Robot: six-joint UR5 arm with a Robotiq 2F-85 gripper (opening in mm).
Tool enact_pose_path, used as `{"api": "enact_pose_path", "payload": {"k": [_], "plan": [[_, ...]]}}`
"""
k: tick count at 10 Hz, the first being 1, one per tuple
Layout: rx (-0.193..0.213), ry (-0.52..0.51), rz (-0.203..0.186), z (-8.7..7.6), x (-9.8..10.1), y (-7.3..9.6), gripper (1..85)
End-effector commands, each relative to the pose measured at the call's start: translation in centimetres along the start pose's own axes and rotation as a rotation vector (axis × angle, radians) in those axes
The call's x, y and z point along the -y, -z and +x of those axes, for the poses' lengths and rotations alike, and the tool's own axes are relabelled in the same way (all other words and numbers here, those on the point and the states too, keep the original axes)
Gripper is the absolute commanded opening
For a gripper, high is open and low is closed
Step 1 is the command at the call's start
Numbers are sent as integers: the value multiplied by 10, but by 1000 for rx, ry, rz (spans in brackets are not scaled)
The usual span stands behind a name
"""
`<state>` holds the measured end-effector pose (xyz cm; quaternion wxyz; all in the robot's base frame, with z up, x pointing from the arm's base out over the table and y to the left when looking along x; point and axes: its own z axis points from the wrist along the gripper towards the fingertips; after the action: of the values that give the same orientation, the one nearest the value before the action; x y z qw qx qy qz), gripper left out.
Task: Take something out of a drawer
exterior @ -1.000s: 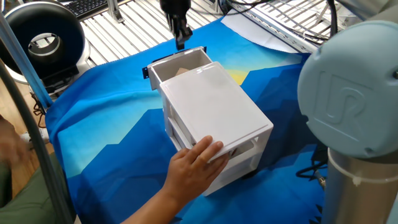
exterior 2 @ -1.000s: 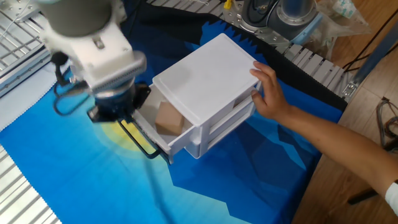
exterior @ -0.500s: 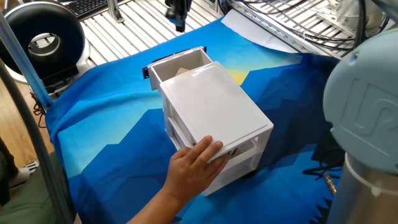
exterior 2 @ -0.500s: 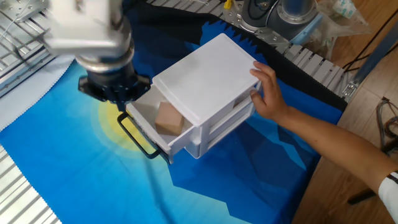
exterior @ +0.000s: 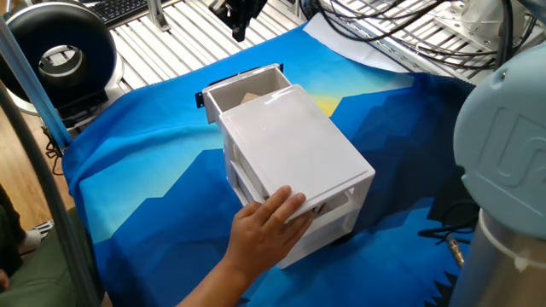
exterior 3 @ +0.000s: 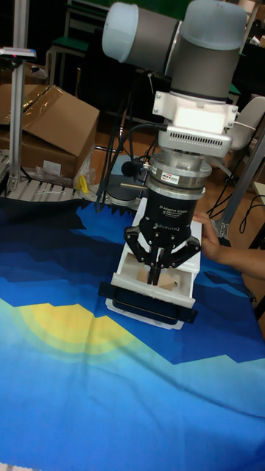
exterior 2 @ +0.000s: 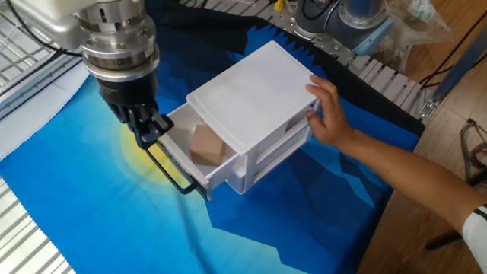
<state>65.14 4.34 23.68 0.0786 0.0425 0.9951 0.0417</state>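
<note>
The white drawer unit stands on the blue cloth with its top drawer pulled open, black handle in front. A light-brown wooden cube lies inside the drawer, also showing as the cube and the cube. My gripper hangs above the drawer's front end, fingers together and holding nothing. In the tall fixed view the gripper partly hides the drawer. The gripper sits high at the frame's top edge.
A person's hand holds the back of the unit steady; the hand rests on its top corner. A metal slatted table surrounds the cloth. A cardboard box stands at the back left.
My gripper has risen from the drawer's handle and now hangs higher above the drawer's front. The drawer, cube and hand have stayed where they were.
</note>
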Motion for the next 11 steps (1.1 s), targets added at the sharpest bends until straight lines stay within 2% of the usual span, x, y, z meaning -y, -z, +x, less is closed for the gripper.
{"api": "enact_pose_path", "payload": {"k": [1, 2, 3, 5, 9, 10, 11], "plan": [[22, -133, -31, 3, -16, -8, 343], [41, -129, -75, 3, -24, -11, 457], [35, -134, -60, 10, -21, -15, 473], [21, -142, -16, 19, -15, -23, 463], [12, -111, -7, 20, -14, -26, 463], [1, -82, 12, 23, -7, -26, 440], [-27, -50, 39, 30, 0, -22, 407]]}}
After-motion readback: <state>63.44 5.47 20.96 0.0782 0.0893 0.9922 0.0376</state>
